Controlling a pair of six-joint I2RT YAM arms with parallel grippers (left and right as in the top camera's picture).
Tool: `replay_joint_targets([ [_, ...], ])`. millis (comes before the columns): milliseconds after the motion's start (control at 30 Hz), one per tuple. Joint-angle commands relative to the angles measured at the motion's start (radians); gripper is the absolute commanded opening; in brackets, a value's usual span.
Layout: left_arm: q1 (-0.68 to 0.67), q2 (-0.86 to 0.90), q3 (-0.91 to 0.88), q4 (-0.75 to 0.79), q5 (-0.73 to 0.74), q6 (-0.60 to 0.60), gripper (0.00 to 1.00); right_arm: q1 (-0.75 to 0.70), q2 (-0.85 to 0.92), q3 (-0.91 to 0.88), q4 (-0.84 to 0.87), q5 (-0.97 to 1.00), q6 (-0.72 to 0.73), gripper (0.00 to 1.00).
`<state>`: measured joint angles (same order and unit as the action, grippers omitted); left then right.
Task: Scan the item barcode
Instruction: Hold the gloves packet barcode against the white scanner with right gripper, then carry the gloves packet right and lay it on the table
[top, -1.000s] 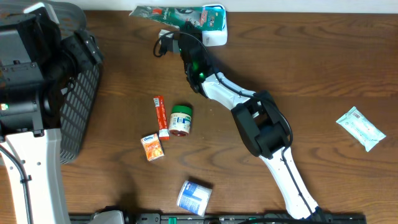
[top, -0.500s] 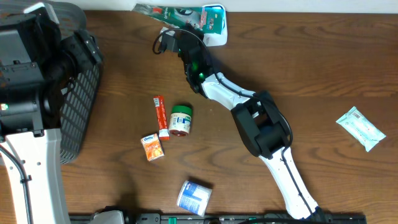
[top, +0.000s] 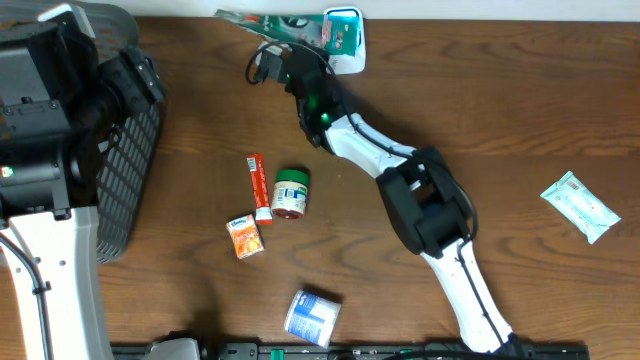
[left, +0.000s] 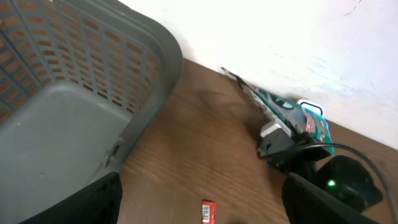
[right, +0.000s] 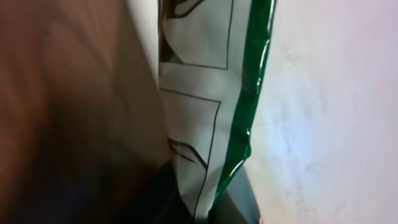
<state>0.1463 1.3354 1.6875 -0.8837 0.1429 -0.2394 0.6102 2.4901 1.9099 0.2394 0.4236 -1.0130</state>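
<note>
Green-and-white glossy flat packet (top: 285, 22) sits at the top centre of the overhead frame, clenched in the right gripper (top: 272, 58), its right end overlapping the white boxy scanner (top: 347, 45) at the top edge of the brown wooden table (top: 520, 120). At the left of the frame the left gripper (left: 205, 186) hangs released, jaws wide and holding nothing, near the grey perforated plastic basket (left: 74, 93). Lower centre lie an orange stick sachet (top: 259, 187) and a green-lidded round jar (top: 290, 193), just beside each other.
</note>
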Motion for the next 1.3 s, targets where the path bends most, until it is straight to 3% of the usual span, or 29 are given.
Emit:
replay_joint_targets([
  [0,0.004,0.006,0.003,0.001,-0.005,-0.002,0.83,-0.008,-0.172,0.016,-0.073,-0.059,0.164,0.01],
  [200,0.004,0.006,0.003,0.001,-0.005,-0.002,0.83,-0.047,-0.446,0.016,-0.36,-0.124,0.391,0.01],
  [433,0.004,0.006,0.003,0.001,-0.005,-0.002,0.83,-0.177,-0.779,0.016,-0.905,-0.483,0.594,0.01],
  [600,0.004,0.006,0.003,0.001,-0.005,-0.002,0.83,-0.355,-0.94,0.016,-1.336,-0.733,0.616,0.01],
  [800,0.004,0.006,0.003,0.001,-0.005,-0.002,0.83,-0.591,-0.974,-0.005,-1.748,-0.676,0.598,0.01],
  [967,0.004,0.006,0.003,0.001,-0.005,-0.002,0.83,-0.714,-0.966,-0.165,-1.708,-0.653,0.616,0.01],
  [1267,0.004,0.006,0.003,0.001,-0.005,-0.002,0.83,-0.799,-0.965,-0.702,-1.261,-0.393,0.693,0.01],
])
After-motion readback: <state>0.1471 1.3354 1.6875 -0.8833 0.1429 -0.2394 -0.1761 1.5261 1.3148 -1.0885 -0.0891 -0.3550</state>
